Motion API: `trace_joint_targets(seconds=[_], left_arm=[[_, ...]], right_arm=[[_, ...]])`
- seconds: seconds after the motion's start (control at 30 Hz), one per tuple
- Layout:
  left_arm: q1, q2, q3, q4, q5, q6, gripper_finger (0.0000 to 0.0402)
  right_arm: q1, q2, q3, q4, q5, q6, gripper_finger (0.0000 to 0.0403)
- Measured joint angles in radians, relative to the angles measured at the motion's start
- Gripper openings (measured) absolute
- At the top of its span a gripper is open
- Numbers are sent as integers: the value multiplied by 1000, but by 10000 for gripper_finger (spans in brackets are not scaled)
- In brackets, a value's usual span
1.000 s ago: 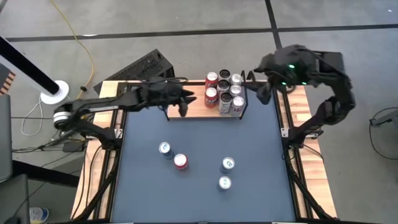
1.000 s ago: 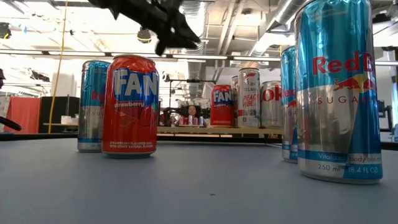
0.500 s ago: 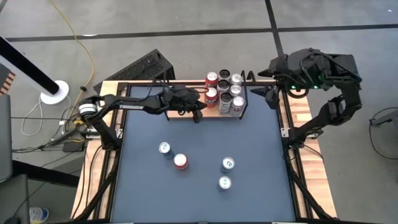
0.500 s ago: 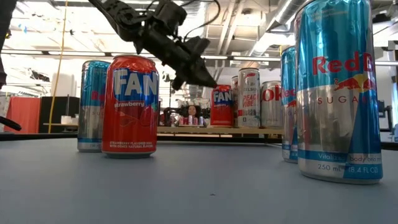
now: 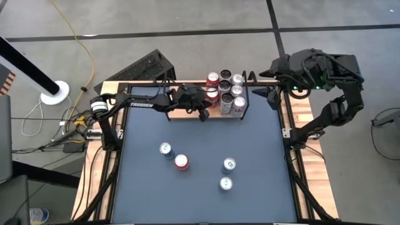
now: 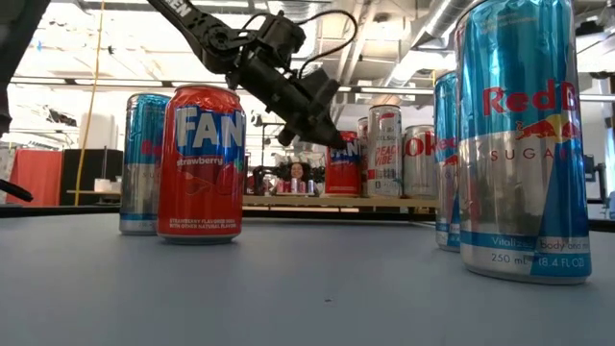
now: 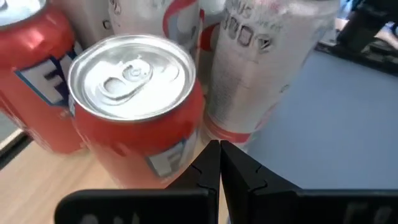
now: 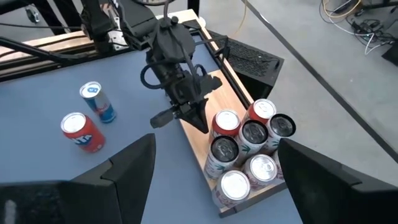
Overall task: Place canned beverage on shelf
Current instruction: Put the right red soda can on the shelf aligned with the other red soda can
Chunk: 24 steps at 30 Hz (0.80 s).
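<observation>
Four cans loose on table, left gripper shut and empty at shelf

Nearest red can (image 5: 181, 162) waits; beyond, left gripper (image 5: 204, 114), fingers together, nudges shelf (image 5: 194, 104) cans: risk of toppling one; right gripper (image 5: 274, 100) spread wide, holding nothing

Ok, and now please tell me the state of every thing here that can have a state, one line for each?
Left gripper: shut, empty, beside the shelf cans.
Right gripper: open, empty, near the shelf's end.
Light-wood shelf with black wire frame: partly filled, eight cans at one end.
Eight shelf cans: upright, unopened tops.
Red Fanta can on the grey table: upright.
Three blue-and-silver cans: upright on the table.
</observation>
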Motion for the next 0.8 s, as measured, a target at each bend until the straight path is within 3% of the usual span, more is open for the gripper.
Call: trace_joint_targets(seconds=[0.8], left_arm=[[43,38,-1,-4,-68,-22,0]], right_arm=[[0,0,0,1,0,-7,320]])
